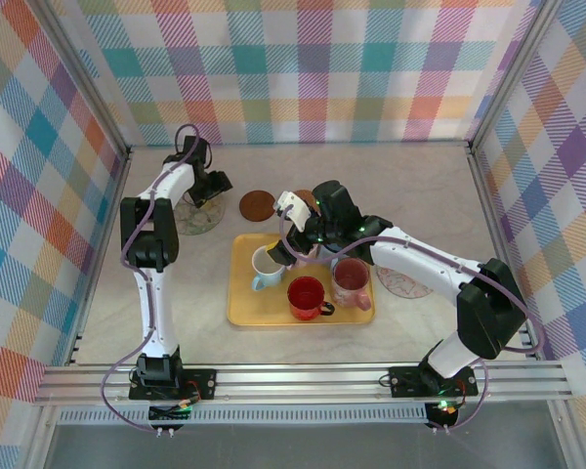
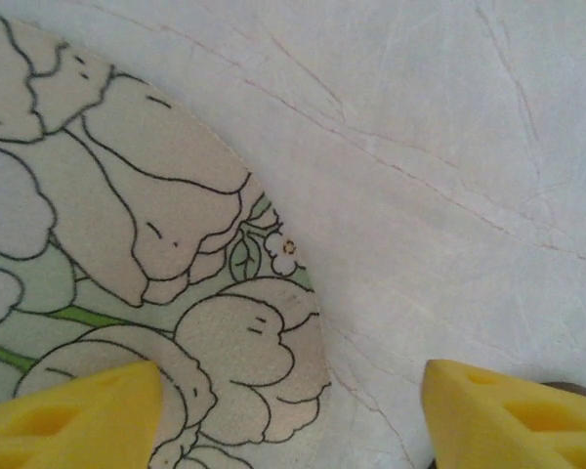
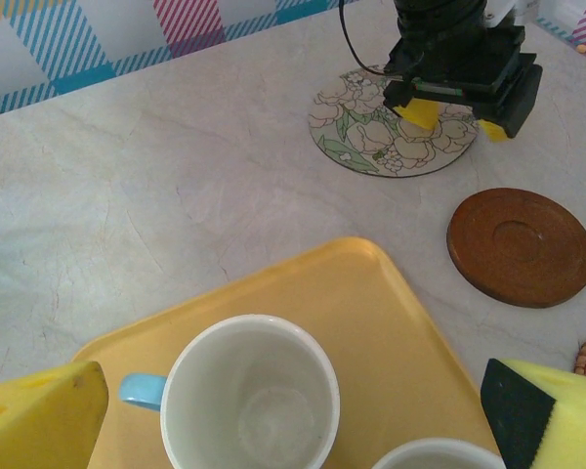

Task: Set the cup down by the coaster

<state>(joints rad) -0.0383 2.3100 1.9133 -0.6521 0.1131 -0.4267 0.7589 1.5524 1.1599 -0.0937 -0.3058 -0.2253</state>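
Right gripper [image 3: 293,412] gapes empty above a cup [image 3: 249,396] on the tray [image 3: 371,293]. Beyond it, left gripper [image 3: 456,120] hangs open, empty, over coaster [image 2: 127,244]

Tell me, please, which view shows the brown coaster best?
The right wrist view: the brown coaster lies whole and close, its rim clear. The top external view shows it small, beyond the yellow tray.

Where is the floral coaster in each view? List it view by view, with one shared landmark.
Top external: floral coaster at left, beyond the tray, under the left pincer.
Left wrist: across the left half.
Right wrist: top, right of centre.
Shared landmark: the left pincer, open above it.
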